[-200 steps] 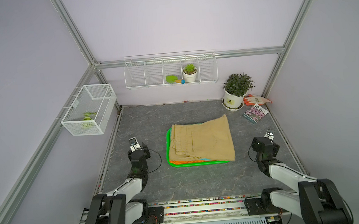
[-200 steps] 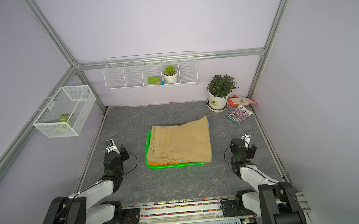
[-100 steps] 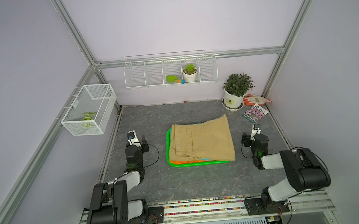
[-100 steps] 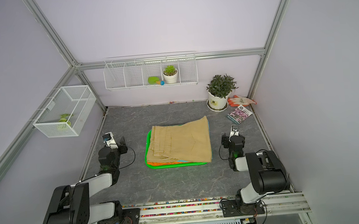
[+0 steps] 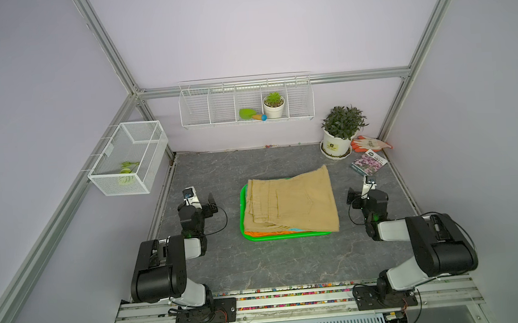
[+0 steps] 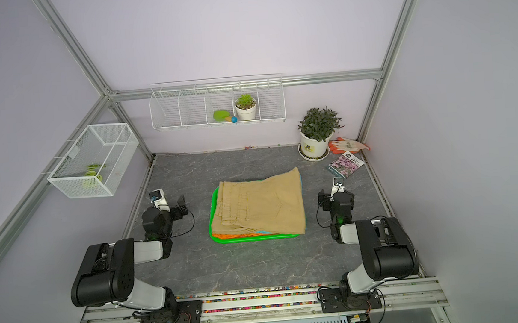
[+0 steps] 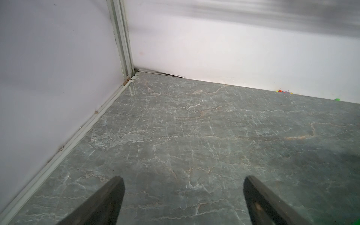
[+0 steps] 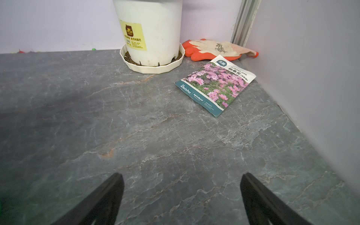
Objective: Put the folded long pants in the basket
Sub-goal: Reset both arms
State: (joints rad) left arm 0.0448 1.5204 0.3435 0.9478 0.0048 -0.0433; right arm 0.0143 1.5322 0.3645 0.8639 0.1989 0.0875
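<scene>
Bright green rectangular plastic basket [image 5: 288, 235], dead centre, holds the folded long pants [image 5: 295, 203], tan pair on top, orange and teal edges peeking out underneath. Long white wire rack [image 5: 204, 110] has a potted succulent [image 5: 274, 106]. Left gripper [image 7: 183, 178] and right gripper [image 8: 181, 174] both gape wide, empty.

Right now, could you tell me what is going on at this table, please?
Two robot arms are beside the green basket of folded long pants, and nothing is being loaded right now. The tan pants lie on top of the stack in it, overhanging its rim on the side toward the right arm, with the edges of orange pants and teal pants showing beneath. The left gripper and right gripper are both open and empty, low over the table on either side of the basket.
</scene>
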